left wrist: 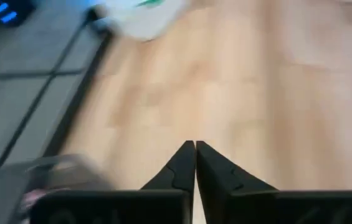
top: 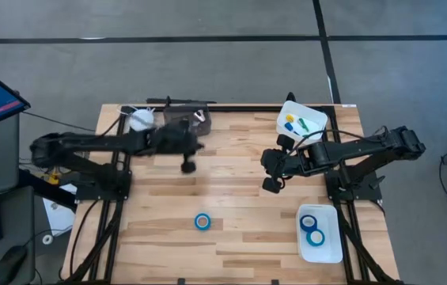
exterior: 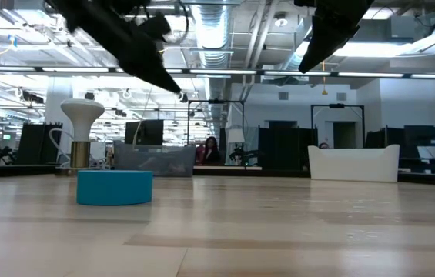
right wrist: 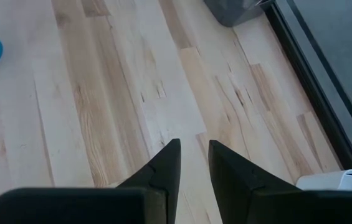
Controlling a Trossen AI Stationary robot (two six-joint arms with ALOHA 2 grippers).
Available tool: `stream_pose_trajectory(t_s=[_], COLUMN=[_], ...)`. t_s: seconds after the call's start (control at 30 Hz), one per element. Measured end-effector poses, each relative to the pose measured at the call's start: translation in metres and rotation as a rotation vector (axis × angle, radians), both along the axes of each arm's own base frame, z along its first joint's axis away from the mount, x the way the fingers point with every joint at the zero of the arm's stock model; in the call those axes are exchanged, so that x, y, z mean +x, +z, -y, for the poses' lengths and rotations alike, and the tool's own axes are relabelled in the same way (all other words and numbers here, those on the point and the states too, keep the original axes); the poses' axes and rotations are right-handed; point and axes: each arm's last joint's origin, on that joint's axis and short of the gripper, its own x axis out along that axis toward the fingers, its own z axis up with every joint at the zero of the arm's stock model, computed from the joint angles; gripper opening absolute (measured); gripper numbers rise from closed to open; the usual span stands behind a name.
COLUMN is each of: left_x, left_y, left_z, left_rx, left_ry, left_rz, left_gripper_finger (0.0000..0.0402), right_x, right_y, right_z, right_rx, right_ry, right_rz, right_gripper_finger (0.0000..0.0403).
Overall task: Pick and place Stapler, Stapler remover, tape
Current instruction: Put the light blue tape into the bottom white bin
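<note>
One blue tape roll (top: 202,222) lies alone on the table (top: 239,237), near the front edge and about midway between the arms. Two more rolls (top: 312,229) already sit in the white tray (top: 330,252) at the front right. A second white tray (top: 306,113) at the back right holds small coloured items.

The left gripper (top: 187,165) hangs over the back-left part of the table, well apart from the loose roll, its fingers (left wrist: 185,165) pressed together on nothing. The right gripper (top: 271,185) hovers above mid-table with a narrow gap between its fingers (right wrist: 163,168), also empty; the loose roll shows at the edge of its wrist view.

The step in hand looks like fetching that last roll. To do it well, the chosen arm should centre over the ring, spread its fingers wider than the roll or straddle one wall, descend straight to the wood, then close firmly before lifting toward the front-right tray
</note>
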Motion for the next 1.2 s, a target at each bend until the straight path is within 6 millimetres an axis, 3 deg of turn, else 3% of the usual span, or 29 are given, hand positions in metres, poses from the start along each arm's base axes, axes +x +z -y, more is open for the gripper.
stream_pose_trajectory(t_s=[0.23, 0.43, 0.63, 0.9, 1.2], left_x=[-0.025, -0.028, -0.017, 0.001, 0.012], left_y=[-0.004, -0.017, -0.042, -0.081, -0.092], left_z=[0.076, 0.110, 0.123, 0.129, 0.136], left_rx=[-0.074, -0.140, -0.234, -0.328, -0.493], left_ry=[-0.230, -0.322, -0.266, -0.201, -0.239], left_rz=[-0.034, -0.078, -0.167, -0.275, -0.256], left_gripper_finger=[0.0034, 0.0091, 0.0134, 0.0158, 0.0162], right_x=[0.000, 0.000, 0.000, 0.000, 0.000], right_y=[0.000, 0.000, 0.000, 0.000, 0.000], right_z=[0.000, 0.000, 0.000, 0.000, 0.000], right_rx=[0.000, 0.001, 0.001, 0.001, 0.001], right_ry=[0.000, 0.000, 0.000, 0.000, 0.000], right_rz=[0.001, 0.003, 0.002, 0.001, 0.001], right_gripper_finger=[0.0075, 0.0075, 0.0075, 0.0075, 0.0075])
